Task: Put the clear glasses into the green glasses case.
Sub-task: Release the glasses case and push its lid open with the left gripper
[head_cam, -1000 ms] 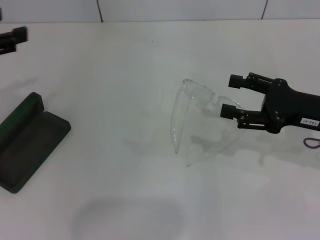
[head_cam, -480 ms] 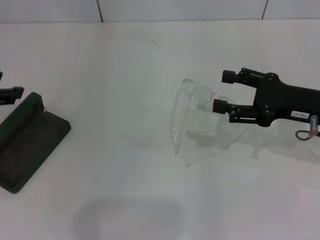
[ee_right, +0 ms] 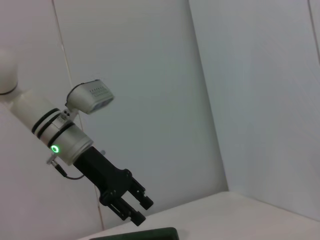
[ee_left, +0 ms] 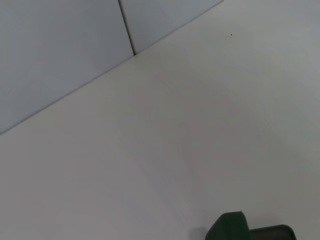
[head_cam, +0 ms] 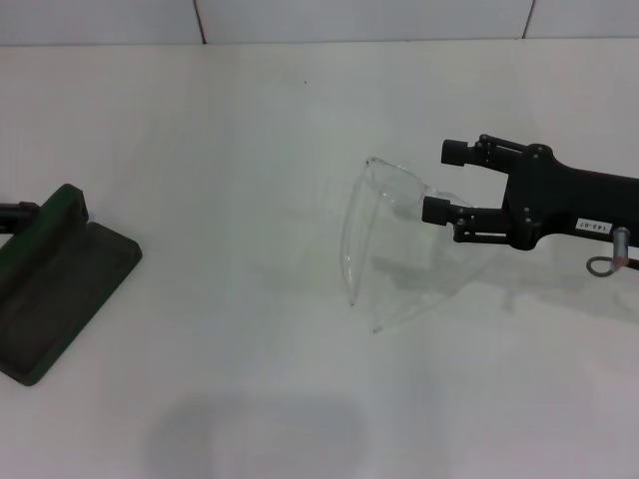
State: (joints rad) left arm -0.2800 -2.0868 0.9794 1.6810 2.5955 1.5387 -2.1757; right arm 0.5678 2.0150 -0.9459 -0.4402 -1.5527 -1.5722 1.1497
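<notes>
Head view: clear glasses (head_cam: 384,249) lying mid-table on white table (head_cam: 250,130), lens edge toward the back, thin arms trailing toward the front. Right gripper (head_cam: 445,181) well above the table at the glasses' right end, fingers apart, fingertips well above the front frame; no contact. Small white label on the gripper body with dark characters, too small to read. Green case (head_cam: 55,284) open at the table's left edge, well apart from the glasses, lid standing up on the far side. Only a dark tip of left gripper (head_cam: 12,211) visible at the frame's left edge, just beside the raised lid.

Left wrist view: bare table, wall seam, and one green corner of the case (ee_left: 235,227) at the frame's edge; no fingers seen.

Right wrist view: left gripper (ee_right: 139,210) seen whole from across the table, fingers slightly parted, empty, just above the case's dark edge (ee_right: 145,234). Green ring light lit on that arm's wrist. No gold lettering visible on the case in any view.
</notes>
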